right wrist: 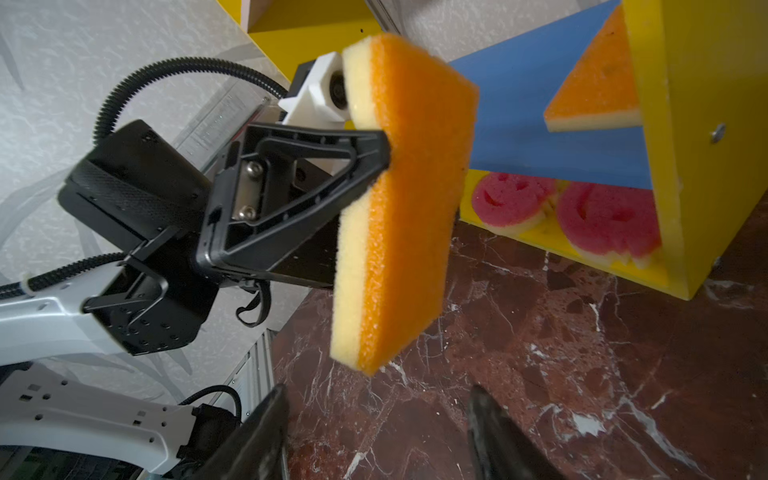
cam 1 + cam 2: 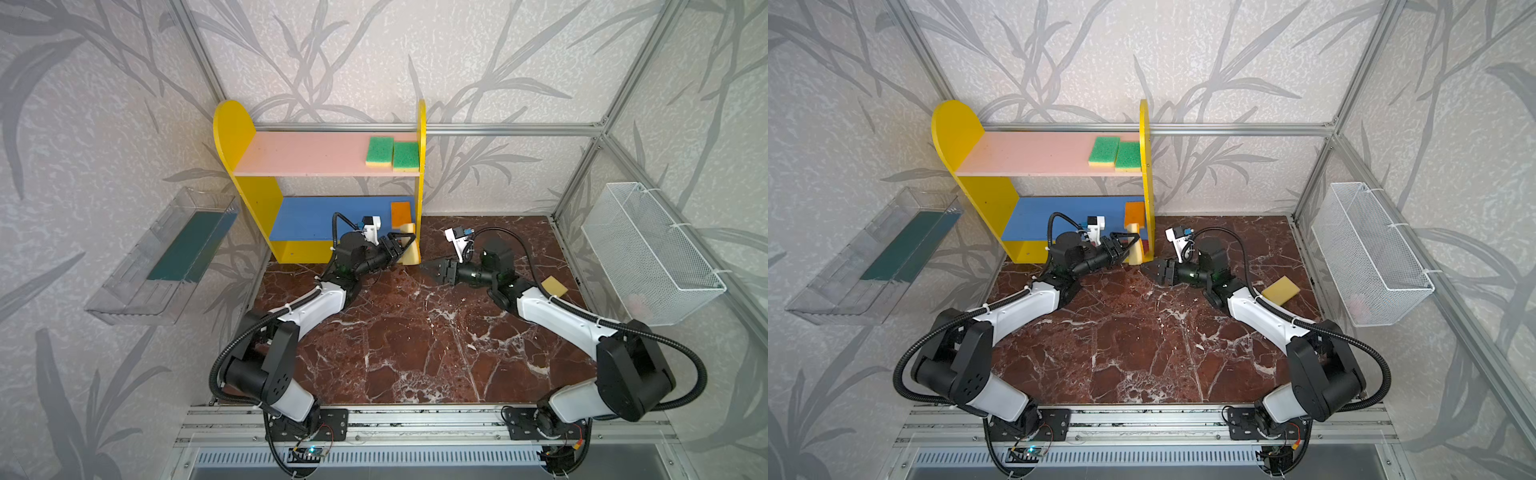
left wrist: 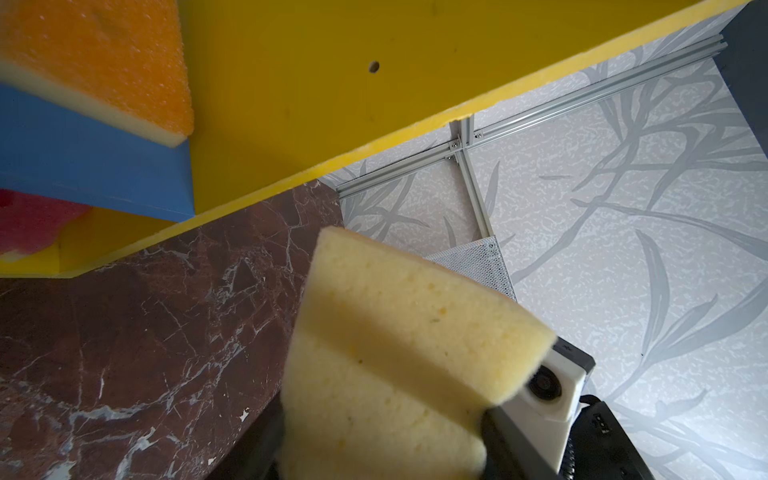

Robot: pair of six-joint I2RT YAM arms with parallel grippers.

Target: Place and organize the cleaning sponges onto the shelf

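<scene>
My left gripper (image 2: 405, 245) (image 3: 382, 440) is shut on a yellow sponge with an orange scrub face (image 1: 407, 199) (image 3: 399, 353). It holds the sponge upright just in front of the shelf's (image 2: 235, 129) right side panel. My right gripper (image 2: 430, 266) (image 1: 378, 399) is open and empty, just right of that sponge. Two green-faced sponges (image 2: 379, 151) (image 2: 406, 156) lie on the pink board. An orange-faced one (image 2: 401, 212) lies on the blue board. Two pink smiley sponges (image 1: 511, 201) (image 1: 606, 220) sit on the yellow base. A yellow sponge (image 2: 1281, 289) lies on the table by my right arm.
A clear plastic tray (image 2: 166, 257) hangs on the left wall and a white wire basket (image 2: 648, 249) on the right wall. The dark red marble table top (image 2: 415, 340) stretches between my two arms. Aluminium frame posts stand at the back corners.
</scene>
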